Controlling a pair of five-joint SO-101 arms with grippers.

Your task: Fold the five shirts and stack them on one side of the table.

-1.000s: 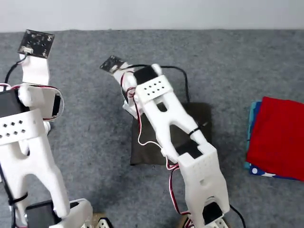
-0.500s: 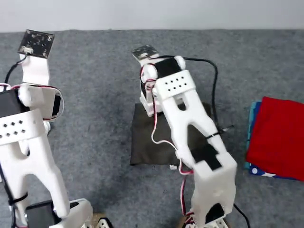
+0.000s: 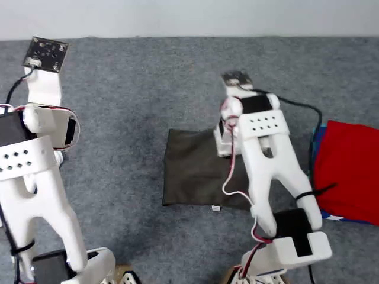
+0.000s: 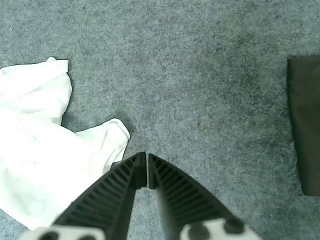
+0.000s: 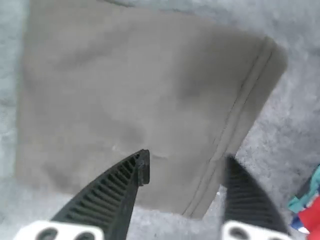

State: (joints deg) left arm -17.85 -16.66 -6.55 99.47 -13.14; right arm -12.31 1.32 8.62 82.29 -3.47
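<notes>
A dark olive folded shirt (image 3: 192, 174) lies flat in the middle of the table. In the right wrist view my right gripper (image 5: 187, 167) hovers open over that shirt (image 5: 140, 100), near its hemmed edge, with nothing between the fingers. At the table's right side a red folded shirt (image 3: 349, 168) tops a stack with a blue shirt (image 3: 317, 145) under it. My left gripper (image 4: 147, 162) is shut and holds nothing, just above the grey surface beside a crumpled white shirt (image 4: 40, 150).
Grey carpet-like cloth (image 3: 118, 106) covers the table. The left arm (image 3: 35, 177) stands along the left side. The right arm (image 3: 269, 160) covers the dark shirt's right part. A corner of the stack (image 5: 310, 205) peeks into the right wrist view.
The right arm has swung to the right across the dark shirt, from its left rear corner to its right side. The left arm has stayed still.
</notes>
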